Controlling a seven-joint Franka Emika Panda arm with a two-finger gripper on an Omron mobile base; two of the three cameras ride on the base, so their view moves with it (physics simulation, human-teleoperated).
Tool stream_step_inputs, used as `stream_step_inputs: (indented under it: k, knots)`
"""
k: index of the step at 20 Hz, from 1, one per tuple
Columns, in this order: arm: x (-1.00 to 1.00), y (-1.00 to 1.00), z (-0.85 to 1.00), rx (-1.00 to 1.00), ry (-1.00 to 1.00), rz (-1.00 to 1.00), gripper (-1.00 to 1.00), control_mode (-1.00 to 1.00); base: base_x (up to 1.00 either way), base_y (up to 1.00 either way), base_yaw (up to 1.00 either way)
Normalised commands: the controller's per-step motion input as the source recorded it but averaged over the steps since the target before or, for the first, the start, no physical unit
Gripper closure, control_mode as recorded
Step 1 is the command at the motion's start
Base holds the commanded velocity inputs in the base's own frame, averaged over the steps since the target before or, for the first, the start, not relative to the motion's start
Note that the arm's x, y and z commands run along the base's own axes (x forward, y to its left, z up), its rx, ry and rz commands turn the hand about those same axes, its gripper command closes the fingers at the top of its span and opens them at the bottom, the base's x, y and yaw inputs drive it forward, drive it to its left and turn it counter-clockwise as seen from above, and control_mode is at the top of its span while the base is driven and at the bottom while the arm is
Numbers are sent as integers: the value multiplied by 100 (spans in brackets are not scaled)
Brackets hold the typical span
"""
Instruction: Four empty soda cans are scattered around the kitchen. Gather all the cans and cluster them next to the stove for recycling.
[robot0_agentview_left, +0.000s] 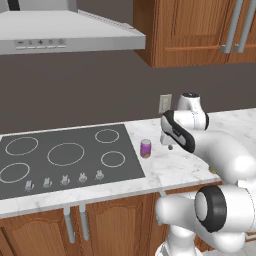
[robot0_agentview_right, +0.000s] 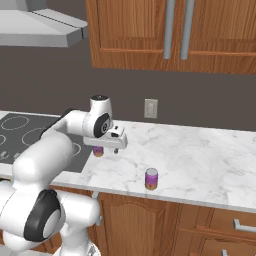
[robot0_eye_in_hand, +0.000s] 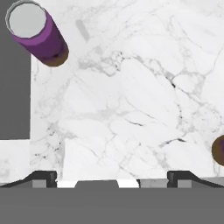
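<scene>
- Claw (robot0_agentview_right: 116, 148): jaws spread wide and holding nothing; it hangs above the marble counter (robot0_agentview_right: 200, 150), pointing down, just right of the stove (robot0_agentview_left: 65, 155).
- Placed can (robot0_agentview_left: 145, 148): upright on the counter beside the stove's right edge; it stands close to the claw on the stove side, apart from both fingers; in the hand view it sits toward the upper left (robot0_eye_in_hand: 37, 33).
- Second can (robot0_agentview_right: 151, 179): upright near the counter's front edge, on the far side of the claw from the stove and clear of it; a dark sliver at the right margin of the hand view is probably this can.
- Step in hand, as judged: fetching the second can; centre the spread jaws over its body, descend without clipping the placed can, close squarely on the side wall, then set it down beside the first.
- Count: two cans in view; one stove with five burner rings; one claw.
</scene>
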Motion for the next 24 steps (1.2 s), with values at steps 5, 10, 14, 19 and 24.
stream_step_inputs:
  k: [5, 10, 14, 19, 24]
  knots:
    - [-2, -37, 16, -1, 0, 0, -100, -100, 0, 0, 0]
    - [0, -48, 9, 0, 0, 0, -100, -100, 0, 0, 0]
    - [-5, -55, 6, 0, -1, 0, -100, -100, 0, 0, 0]
    - [-22, -49, 4, -1, -2, -1, -100, -100, 0, 0, 0]
    - [-30, -26, 0, -3, 1, -8, -100, -100, 0, 0, 0]
